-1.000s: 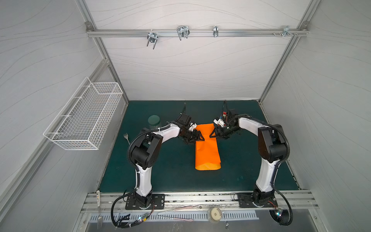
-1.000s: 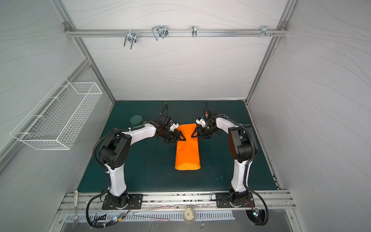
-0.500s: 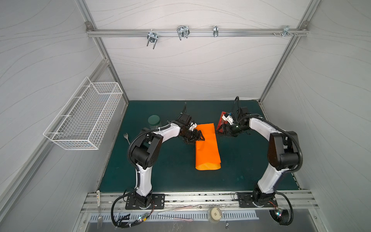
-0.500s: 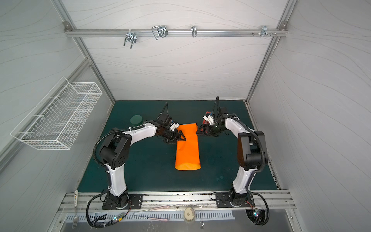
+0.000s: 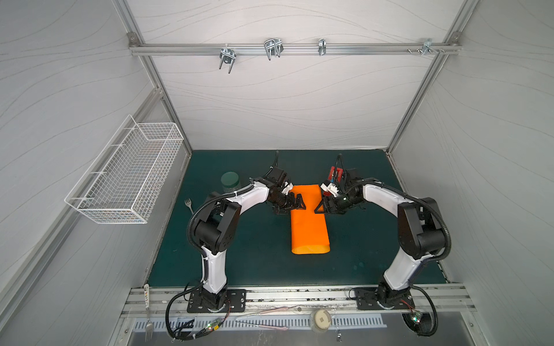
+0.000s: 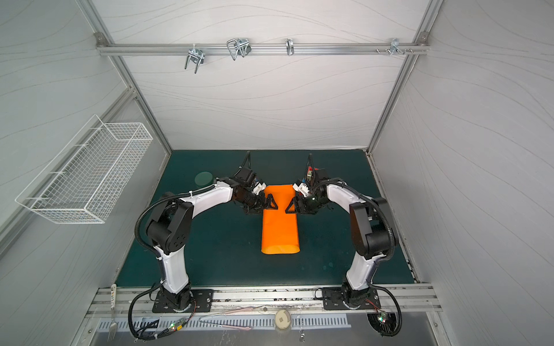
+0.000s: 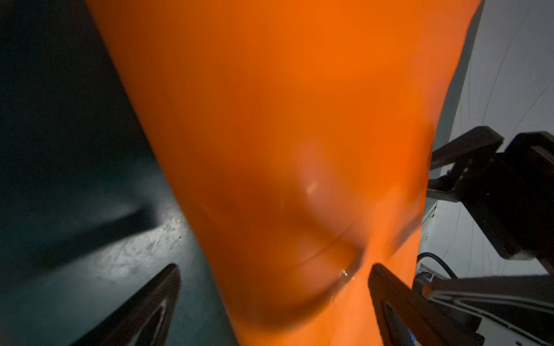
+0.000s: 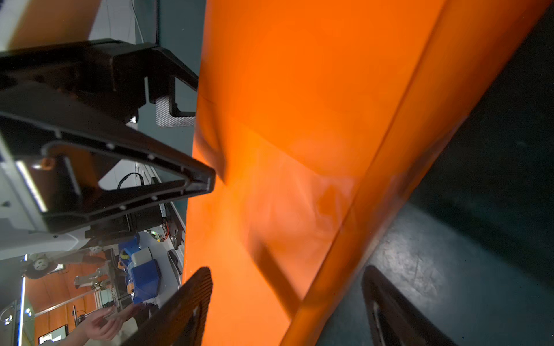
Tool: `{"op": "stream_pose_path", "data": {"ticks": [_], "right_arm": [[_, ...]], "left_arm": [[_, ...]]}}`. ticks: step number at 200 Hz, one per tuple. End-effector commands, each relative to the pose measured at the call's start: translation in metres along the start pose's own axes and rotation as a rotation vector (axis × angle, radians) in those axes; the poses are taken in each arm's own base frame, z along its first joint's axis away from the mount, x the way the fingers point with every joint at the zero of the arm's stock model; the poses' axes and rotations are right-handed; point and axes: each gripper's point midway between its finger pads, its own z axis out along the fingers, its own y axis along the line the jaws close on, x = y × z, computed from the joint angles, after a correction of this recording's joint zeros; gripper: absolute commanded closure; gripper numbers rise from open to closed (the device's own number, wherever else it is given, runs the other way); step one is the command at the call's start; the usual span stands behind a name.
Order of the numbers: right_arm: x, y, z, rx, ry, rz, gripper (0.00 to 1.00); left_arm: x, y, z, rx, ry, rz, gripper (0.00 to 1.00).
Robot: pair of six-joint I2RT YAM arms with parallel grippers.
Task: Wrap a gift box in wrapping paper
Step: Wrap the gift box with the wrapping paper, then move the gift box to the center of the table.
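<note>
The orange wrapping paper [image 5: 309,227] lies on the green mat, folded over into a long flat sleeve with its near end open. The gift box is hidden under it. My left gripper [image 5: 295,206] is at the sleeve's left edge near the far end, open; in the left wrist view its fingertips [image 7: 171,278] stand wide apart in front of the bulging wrapping paper [image 7: 284,134]. My right gripper [image 5: 322,206] faces it at the right edge, also open. In the right wrist view, the right gripper [image 8: 287,272] straddles the folded edge of the wrapping paper [image 8: 314,104].
A red tape dispenser [image 5: 335,173] stands just behind the right wrist. A green-lidded jar [image 5: 229,181] and a fork [image 5: 188,203] sit at the mat's left. A wire basket [image 5: 129,173] hangs on the left wall. Both arms arch over the mat beside the sleeve.
The right gripper swung out toward the tape dispenser, then came back to the paper's right edge. The left gripper stayed at the left edge and opened wider.
</note>
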Motion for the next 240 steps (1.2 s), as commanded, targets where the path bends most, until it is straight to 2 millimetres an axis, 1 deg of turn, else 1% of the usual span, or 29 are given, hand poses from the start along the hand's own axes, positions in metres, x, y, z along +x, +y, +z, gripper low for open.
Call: {"op": "stream_pose_path", "data": {"ticks": [1,23,49,83,104,118,147,172,189,208,224,240], "right_arm": [[-0.002,-0.005,0.005,-0.003,-0.002,0.004,0.23],[-0.001,-0.008,0.008,0.003,0.003,0.008,0.24],[-0.005,-0.008,0.009,-0.009,-0.002,0.012,0.27],[-0.01,-0.005,0.014,-0.03,-0.002,0.023,0.33],[-0.016,-0.001,0.018,-0.048,-0.011,0.025,0.36],[-0.021,0.001,0.02,-0.056,-0.015,0.021,0.38],[-0.037,0.006,0.026,-0.075,-0.031,0.021,0.4],[-0.057,0.007,0.032,-0.076,-0.054,0.014,0.4],[-0.07,0.006,0.036,-0.079,-0.069,0.016,0.41],[-0.081,0.005,0.041,-0.076,-0.078,0.011,0.41],[-0.09,0.005,0.037,-0.069,-0.097,-0.004,0.38],[-0.091,0.006,0.023,-0.045,-0.124,-0.042,0.32]], "left_arm": [[-0.005,-0.008,-0.025,-0.003,-0.03,0.059,0.01],[0.006,-0.006,-0.022,0.011,0.012,0.048,0.05],[0.011,-0.005,-0.008,0.036,0.047,0.003,0.16],[0.008,-0.01,0.006,0.059,0.051,-0.005,0.3],[0.003,-0.005,0.011,0.045,0.052,-0.036,0.37],[0.0,0.001,0.012,0.03,0.042,-0.05,0.4],[-0.01,0.013,0.009,0.007,0.018,-0.078,0.42],[-0.026,0.028,0.001,-0.02,-0.014,-0.093,0.42],[-0.037,0.039,-0.003,-0.042,-0.027,-0.097,0.4],[-0.05,0.05,-0.007,-0.054,-0.046,-0.104,0.39],[-0.055,0.055,-0.008,-0.063,-0.059,-0.101,0.36],[-0.057,0.055,-0.015,-0.062,-0.069,-0.087,0.32]]}}
